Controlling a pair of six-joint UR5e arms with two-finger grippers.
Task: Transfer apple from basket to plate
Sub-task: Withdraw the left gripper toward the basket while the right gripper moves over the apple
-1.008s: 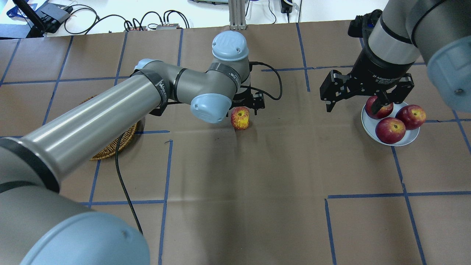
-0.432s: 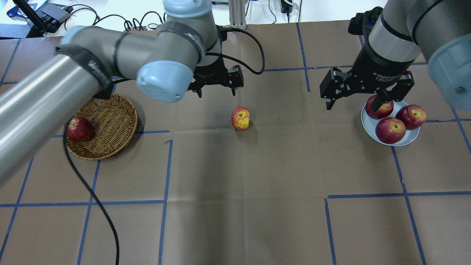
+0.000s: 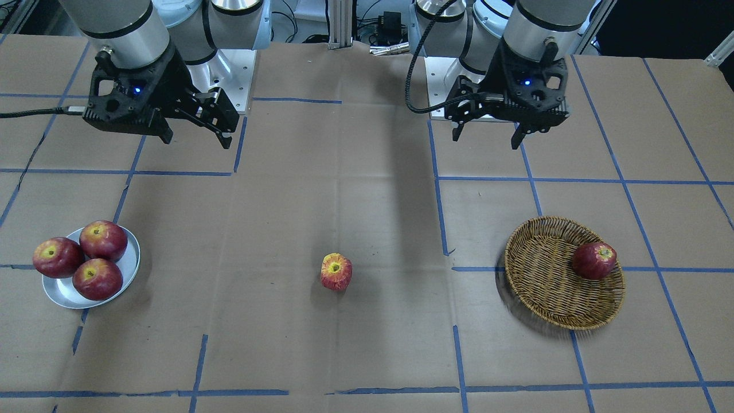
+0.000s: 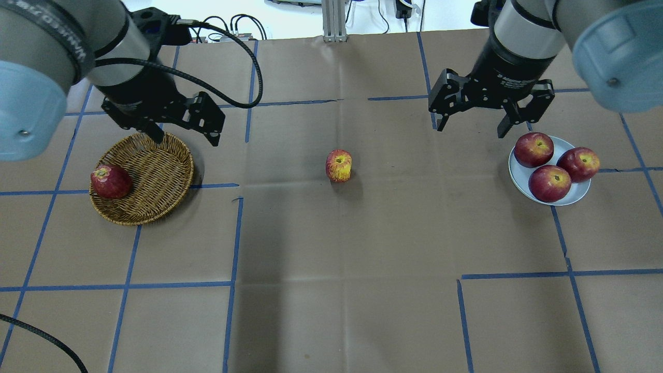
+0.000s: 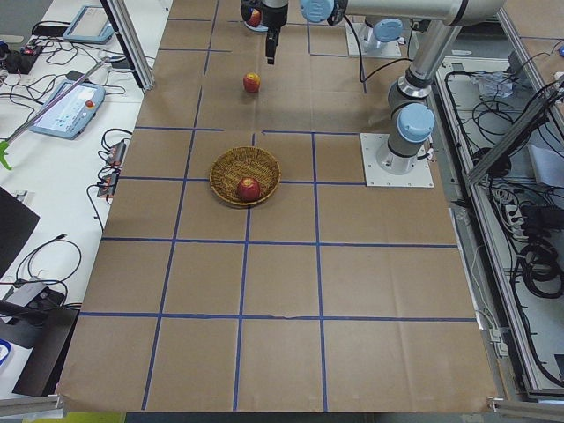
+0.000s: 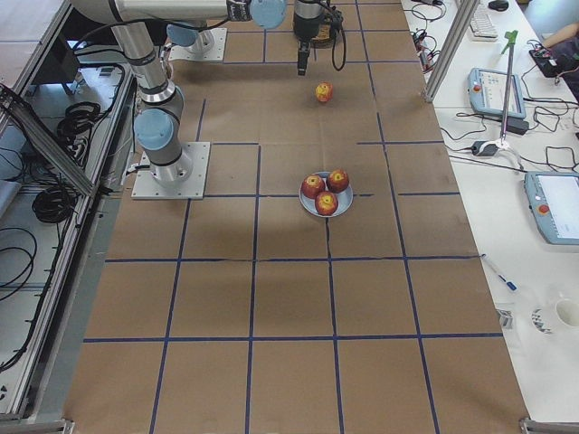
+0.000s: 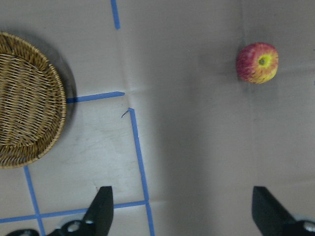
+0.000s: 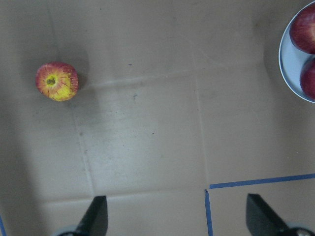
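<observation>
1. Apple (image 4: 338, 166), pinkish-red with a yellow stem hollow facing up, sits alone on the brown tabletop (image 4: 331, 269), touched by neither tool.
2. In the overhead view the wicker basket (image 4: 155, 176) lies well apart at the apple's 9 o'clock, and the silvery plate (image 4: 580, 192) well apart at its 3 o'clock.
3. One dark red apple (image 4: 110, 182) rests against the basket's 9 o'clock rim.
4. Three dark red apples (image 4: 550, 183) are clustered on the plate.
5. Left tool (image 4: 186, 140) hangs raised near the basket's 1 o'clock, fingers spread apart, holding nothing.
6. Right tool (image 4: 470, 129) hangs raised at the plate's 10 o'clock, fingers likewise apart and empty.
</observation>
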